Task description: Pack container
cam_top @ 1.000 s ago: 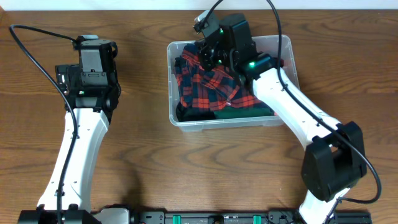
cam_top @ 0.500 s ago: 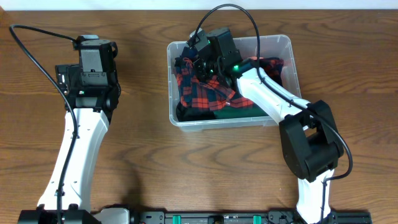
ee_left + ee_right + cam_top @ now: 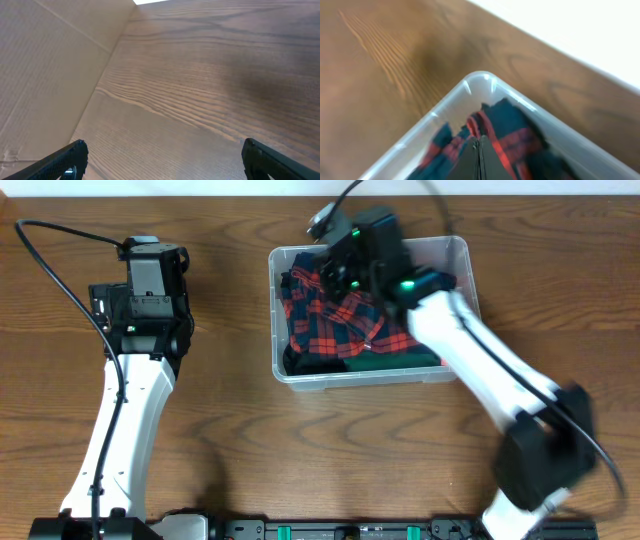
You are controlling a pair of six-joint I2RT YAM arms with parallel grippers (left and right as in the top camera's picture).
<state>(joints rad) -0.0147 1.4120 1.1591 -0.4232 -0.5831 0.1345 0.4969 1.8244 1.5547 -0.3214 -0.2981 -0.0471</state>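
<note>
The container (image 3: 276, 330) is a clear plastic bin at the back middle of the wooden table. A red, dark blue and green plaid cloth (image 3: 330, 320) lies crumpled inside it. My right gripper (image 3: 336, 270) is over the bin's back left part, above the cloth, and the arm is blurred. In the right wrist view its fingers (image 3: 479, 144) are pressed together with nothing between them, pointing at the cloth (image 3: 512, 131) near a rounded corner of the bin (image 3: 480, 76). My left gripper (image 3: 162, 152) is open and empty over bare table, far left of the bin.
A brown cardboard wall (image 3: 45, 75) stands to the left of the left gripper. The table's back edge meets a white surface (image 3: 580, 35) just behind the bin. A black cable (image 3: 50, 255) loops from the left arm.
The right arm dipped left and down into the bin half a second ago, and has since swung back up and right. It is blurred with motion. The left arm has not moved.
</note>
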